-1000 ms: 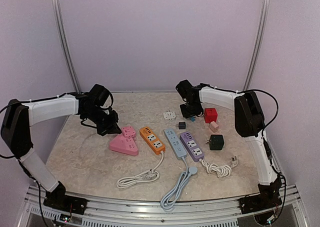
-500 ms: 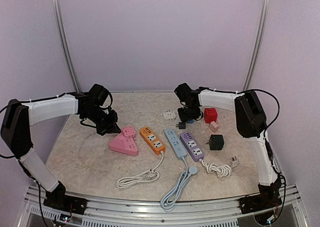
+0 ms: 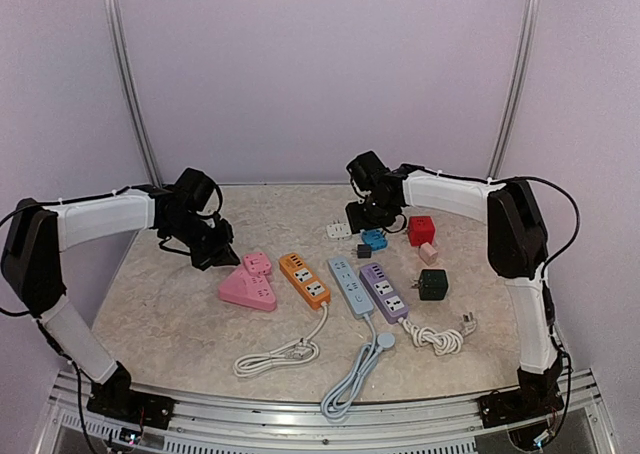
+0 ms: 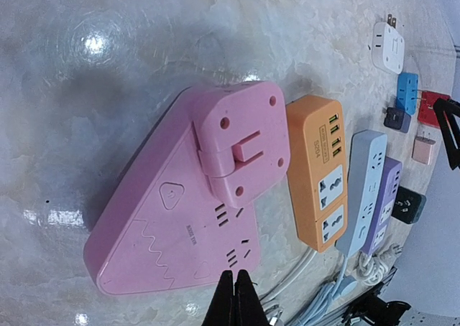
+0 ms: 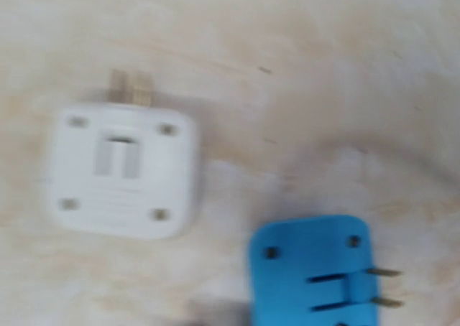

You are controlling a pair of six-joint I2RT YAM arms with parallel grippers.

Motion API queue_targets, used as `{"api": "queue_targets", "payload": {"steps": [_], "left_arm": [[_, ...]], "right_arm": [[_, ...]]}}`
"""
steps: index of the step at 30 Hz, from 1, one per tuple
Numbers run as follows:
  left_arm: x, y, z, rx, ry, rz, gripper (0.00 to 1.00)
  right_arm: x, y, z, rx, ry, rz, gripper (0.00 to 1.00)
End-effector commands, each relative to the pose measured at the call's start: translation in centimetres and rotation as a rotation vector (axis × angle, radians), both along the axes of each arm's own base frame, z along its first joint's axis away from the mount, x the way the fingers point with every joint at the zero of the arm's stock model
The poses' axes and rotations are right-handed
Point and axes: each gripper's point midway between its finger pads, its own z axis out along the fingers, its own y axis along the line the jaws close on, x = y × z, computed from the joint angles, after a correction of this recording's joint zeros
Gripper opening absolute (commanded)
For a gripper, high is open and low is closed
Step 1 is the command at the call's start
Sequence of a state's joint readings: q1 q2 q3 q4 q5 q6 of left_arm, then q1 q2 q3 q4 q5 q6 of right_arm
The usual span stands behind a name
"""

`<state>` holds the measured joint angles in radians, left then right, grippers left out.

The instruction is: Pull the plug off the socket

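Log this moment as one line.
left gripper shut near pink strip | pink plug resting on it | right gripper over white adapter, blue adapter

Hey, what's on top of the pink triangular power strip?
A pink square plug adapter sits on one corner of the pink triangular power strip. The adapter's body covers whatever lies directly beneath it, so that cannot be seen.

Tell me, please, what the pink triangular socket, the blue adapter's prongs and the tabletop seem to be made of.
Pink triangular socket: likely moulded plastic, smooth satin finish; soft sheen, embossed markings. Blue adapter's prongs: probably metal; thin, flat, dull grey-brown, though blurred. Tabletop: glossy marble-patterned surface, stone or laminate, I cannot tell; sharp lamp reflections.
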<state>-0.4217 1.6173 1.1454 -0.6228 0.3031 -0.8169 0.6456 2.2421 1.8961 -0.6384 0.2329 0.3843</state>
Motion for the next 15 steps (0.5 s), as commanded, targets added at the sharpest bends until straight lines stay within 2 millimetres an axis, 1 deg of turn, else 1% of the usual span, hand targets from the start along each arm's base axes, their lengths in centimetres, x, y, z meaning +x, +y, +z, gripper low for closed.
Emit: {"api": "queue_targets", "payload": {"steps": [1, 4, 6, 9, 13, 14, 15], "left_arm": [[0.0, 0.6, -0.3, 0.003, -0.009, 0.005, 0.00], [-0.1, 1.1, -0.6, 0.003, -0.004, 0.016, 0.00], [-0.1, 1.4, -0.9, 0.000, -0.003, 0.023, 0.00], [0.0, 1.8, -1.3, -0.004, 0.002, 0.033, 0.00], [0.5, 2.2, -1.9, -0.008, 0.007, 0.041, 0.00], [0.7, 2.3, -2.0, -0.009, 0.007, 0.043, 0.00], [0.8, 2.4, -2.1, -0.008, 0.006, 0.045, 0.00]], "right_arm": [[-1.9, 4.4, 3.1, 0.177, -0.010, 0.110, 0.57], [-3.7, 8.1, 4.1, 0.311, 0.020, 0.213, 0.58], [-4.8, 10.1, 4.4, 0.356, 0.031, 0.262, 0.58], [-6.3, 13.2, 4.7, 0.436, 0.052, 0.338, 0.59], [-8.4, 17.5, 5.1, 0.637, 0.117, 0.442, 0.60], [-8.8, 18.4, 5.1, 0.679, 0.134, 0.463, 0.60], [-9.4, 19.4, 4.7, 0.712, 0.165, 0.480, 0.61]]}}
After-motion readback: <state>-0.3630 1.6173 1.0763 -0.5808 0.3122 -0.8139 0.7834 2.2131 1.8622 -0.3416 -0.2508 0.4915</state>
